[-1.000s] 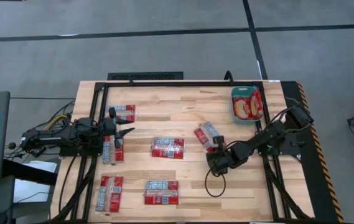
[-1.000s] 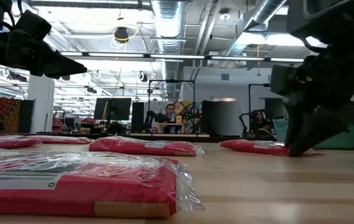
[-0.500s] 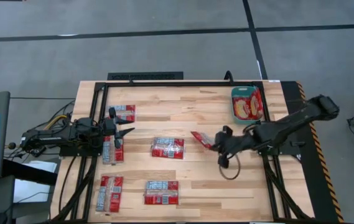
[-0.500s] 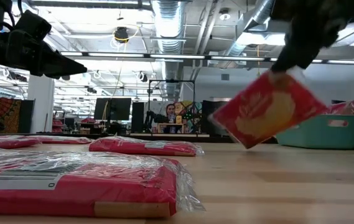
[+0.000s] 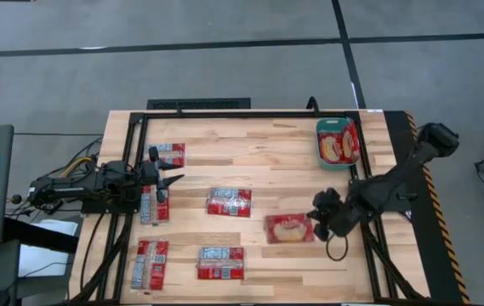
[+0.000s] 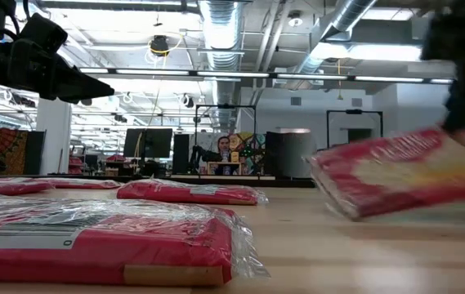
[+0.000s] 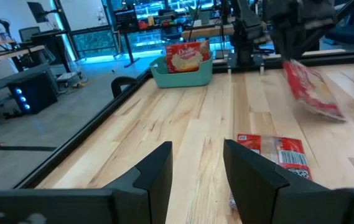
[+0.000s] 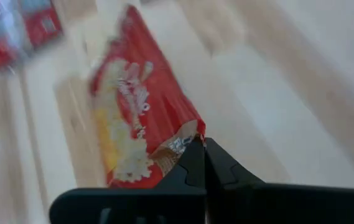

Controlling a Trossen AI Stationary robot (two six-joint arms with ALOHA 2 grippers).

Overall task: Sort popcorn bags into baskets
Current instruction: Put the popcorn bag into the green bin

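Observation:
My right gripper [image 5: 318,223] is shut on a red popcorn bag [image 5: 288,229], whose yellowish picture faces up, near the table's middle right. The low view shows this bag [image 6: 404,173] tilted. The teal basket [image 5: 338,143] stands at the far right with at least two bags inside it. Several more bags lie flat on the wood, among them those at the middle [image 5: 229,202], the near middle [image 5: 221,263] and the far left [image 5: 171,154]. My left gripper [image 5: 172,180] waits open at the left, pointing level above the table. My right gripper pinches the bag's short end seam [image 8: 188,140] between its two shut fingers. The fingers slant down from the table's right side and lie along the bag. The bag juts out from the fingertips toward the table's left, picture side up, slightly tilted, apparently clear of the wood.
The black frame rail [image 5: 361,178] runs along the table's right side beside my right arm. Two more bags lie at the left [image 5: 154,204] and the near left [image 5: 151,262]. Bare wood lies between the held bag and the basket.
My right gripper has lifted the bag off the table, rolled its wrist and swung toward the table's near right. The bag, lying label side up a second ago, has turned over and now shows its yellowish picture, nearer the near edge than before.

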